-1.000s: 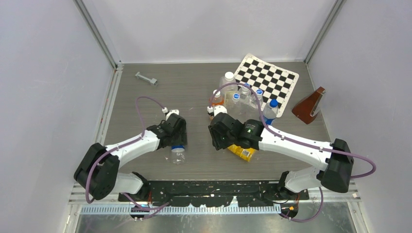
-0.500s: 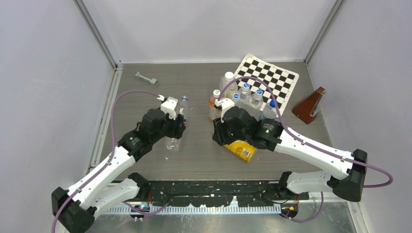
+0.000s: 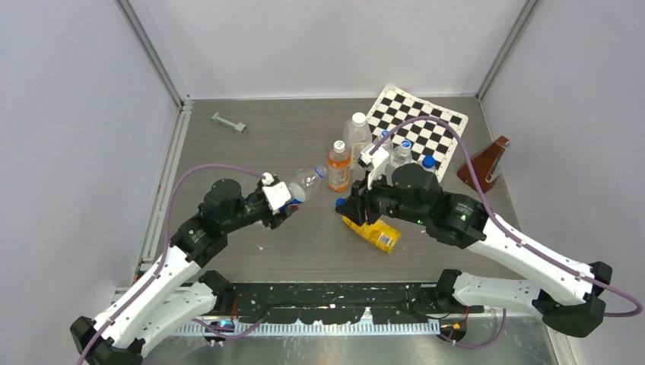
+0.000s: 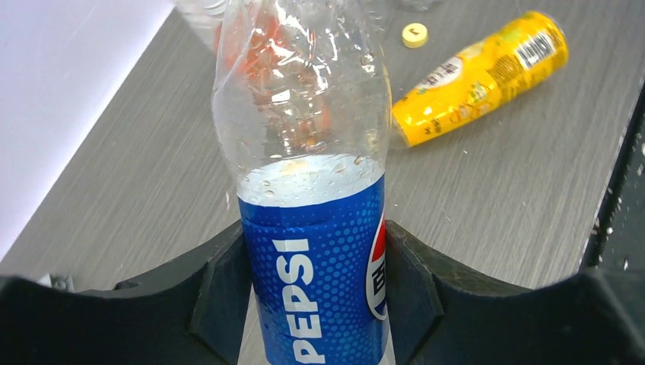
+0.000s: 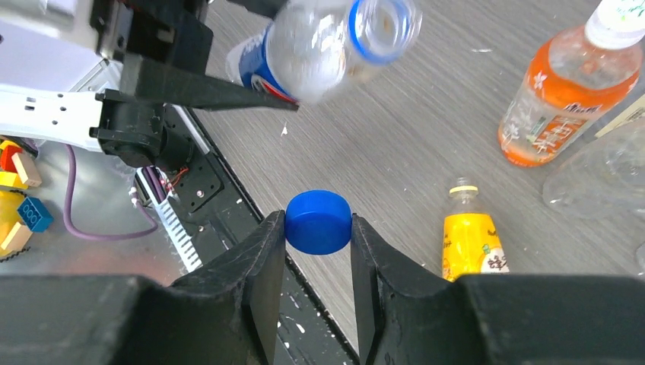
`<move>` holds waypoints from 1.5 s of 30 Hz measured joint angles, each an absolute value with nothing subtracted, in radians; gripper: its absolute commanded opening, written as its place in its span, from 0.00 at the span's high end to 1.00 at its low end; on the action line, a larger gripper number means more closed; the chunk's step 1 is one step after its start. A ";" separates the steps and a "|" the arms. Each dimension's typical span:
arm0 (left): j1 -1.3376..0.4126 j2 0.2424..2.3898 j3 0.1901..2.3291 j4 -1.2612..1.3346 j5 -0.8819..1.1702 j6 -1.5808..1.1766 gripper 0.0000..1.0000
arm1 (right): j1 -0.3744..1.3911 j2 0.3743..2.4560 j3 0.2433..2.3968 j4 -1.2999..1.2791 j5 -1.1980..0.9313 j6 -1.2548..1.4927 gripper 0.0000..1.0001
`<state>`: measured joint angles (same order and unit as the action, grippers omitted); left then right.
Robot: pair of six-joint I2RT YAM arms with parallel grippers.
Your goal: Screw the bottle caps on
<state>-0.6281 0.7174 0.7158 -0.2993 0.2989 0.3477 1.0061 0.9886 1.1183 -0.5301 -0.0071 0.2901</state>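
Surface: grey wood-grain table (image 3: 228, 152) between pale walls, with a black-and-white checkerboard sheet (image 3: 418, 125) at the far right.
Left gripper (image 4: 316, 277): clamped on the blue label of the small clear plastic Pepsi bottle (image 4: 304, 152), which is held off the table and tilted, its mouth toward the right arm.
Right gripper (image 5: 318, 228): pinching the small round blue plastic cap (image 5: 318, 221) by its rim, a finger on each side.
Gap: cap and bottle mouth are apart and not yet lined up.
Bottle mouth: bare, with a blue ring on the neck.
Waiting: the yellow-orange plastic juice bottle (image 3: 371, 232) lies on its side on the table with its neck uncapped. The small yellow cap (image 4: 414, 34) lies loose near it.
Bystander: the upright orange-drink bottle with a white cap (image 3: 338, 163), not part of the job.
Step in hand, my reading: bring the blue cap to the Pepsi bottle's mouth.
To do it well: match the cap's axis to the tilted neck first, seat it squarely, then turn. I cannot tell which face of the cap is the open one.
Risk: a skewed start would cross the threads, and the soft bottle may twist in the left gripper.
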 measured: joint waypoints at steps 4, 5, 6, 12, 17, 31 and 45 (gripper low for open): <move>-0.628 0.715 0.681 -0.287 0.402 0.456 0.51 | 0.979 0.973 1.140 -0.547 -0.054 0.223 1.00; -0.628 0.714 0.672 -0.286 0.429 0.482 0.52 | 0.975 0.973 1.147 -0.551 -0.069 0.200 1.00; -0.628 0.714 0.664 -0.282 0.453 0.501 0.53 | 0.969 0.973 1.153 -0.558 -0.083 0.181 1.00; -0.628 0.693 0.629 -0.260 0.545 0.569 0.56 | 0.961 0.978 1.164 -0.563 -0.172 0.066 1.00; -0.628 0.668 0.610 -0.245 0.589 0.611 0.60 | 0.937 0.995 1.171 -0.566 -0.244 -0.005 1.00; -0.628 0.654 0.599 -0.237 0.641 0.657 0.73 | 0.865 1.041 1.203 -0.569 -0.389 -0.050 1.00; -0.626 0.690 0.606 -0.289 0.687 0.668 0.76 | 0.841 1.120 1.263 -0.678 -0.509 -0.165 1.00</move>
<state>-0.6262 0.6899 0.6056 -0.2893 0.6868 0.6682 0.8406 1.1202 1.2629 -0.6785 -0.5091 -0.1654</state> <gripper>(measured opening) 0.478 0.392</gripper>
